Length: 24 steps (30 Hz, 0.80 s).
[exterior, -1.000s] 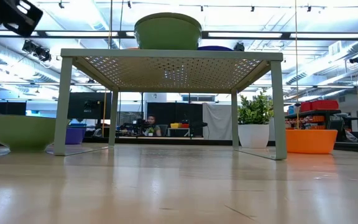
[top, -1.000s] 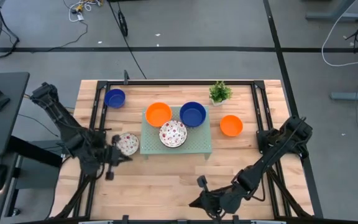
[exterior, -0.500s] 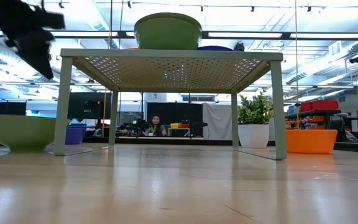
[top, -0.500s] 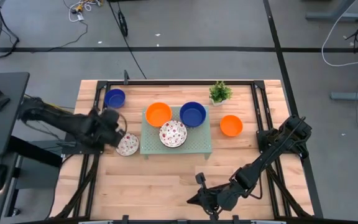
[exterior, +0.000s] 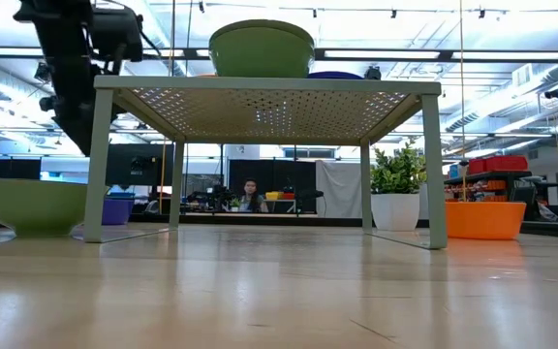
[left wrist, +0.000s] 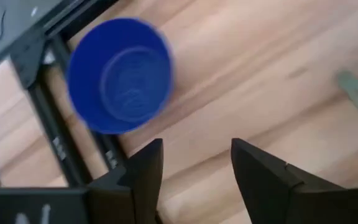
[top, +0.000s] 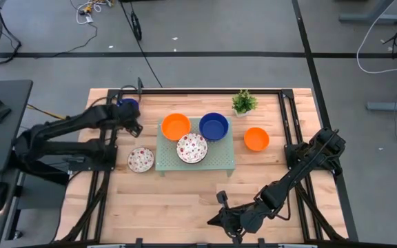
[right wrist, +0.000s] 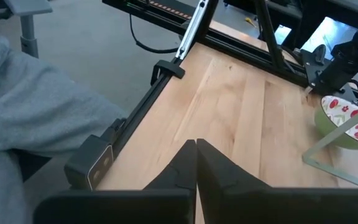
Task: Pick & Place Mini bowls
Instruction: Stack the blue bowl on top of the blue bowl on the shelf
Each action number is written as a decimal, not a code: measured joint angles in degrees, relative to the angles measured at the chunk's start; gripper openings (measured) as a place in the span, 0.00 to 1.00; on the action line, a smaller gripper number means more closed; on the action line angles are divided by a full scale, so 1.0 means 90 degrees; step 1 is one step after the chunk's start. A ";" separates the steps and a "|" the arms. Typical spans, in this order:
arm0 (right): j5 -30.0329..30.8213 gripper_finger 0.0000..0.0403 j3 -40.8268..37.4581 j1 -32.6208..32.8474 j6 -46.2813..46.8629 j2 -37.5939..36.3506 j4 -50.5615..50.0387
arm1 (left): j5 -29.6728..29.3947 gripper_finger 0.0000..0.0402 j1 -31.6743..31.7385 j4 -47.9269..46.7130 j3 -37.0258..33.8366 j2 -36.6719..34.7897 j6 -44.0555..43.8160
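Observation:
A dark blue mini bowl [left wrist: 118,74] sits on the table at its far left corner [top: 120,103]. My left gripper [left wrist: 194,158] hovers open just short of it [top: 129,118] with nothing between its fingers. A red-speckled white bowl [top: 140,160] rests on the table left of the pale green tray [top: 216,164]. An orange bowl [top: 176,126], a blue bowl [top: 214,126] and a speckled bowl [top: 192,147] stand on the tray. Another orange bowl [top: 256,138] sits on the table right of it. My right gripper [right wrist: 196,162] waits shut near the front edge [top: 220,220].
A small potted plant [top: 243,102] stands at the far edge, right of the tray. Black frame rails [left wrist: 48,124] run along the table's sides. A person's grey sleeve [right wrist: 30,106] shows beyond the table's edge in the right wrist view. Bare wood [top: 178,200] lies in front of the tray.
My left gripper has gone from beside the speckled bowl on the table toward the far edge, up to the blue bowl in the far left corner. The speckled bowl has stayed where it was.

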 joint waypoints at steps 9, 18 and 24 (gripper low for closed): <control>0.0000 0.02 0.0000 0.0000 -0.0002 0.0000 -0.0036 | 0.0443 0.46 0.1308 0.0866 0.0000 0.0101 0.0544; 0.0000 0.02 0.0000 0.0000 -0.0002 0.0000 -0.0039 | 0.0918 0.44 0.1990 0.1701 0.0000 0.1426 0.1113; 0.0000 0.02 0.0000 0.0000 -0.0005 0.0000 -0.0075 | 0.0922 0.44 0.2164 0.2004 0.0000 0.2108 0.1166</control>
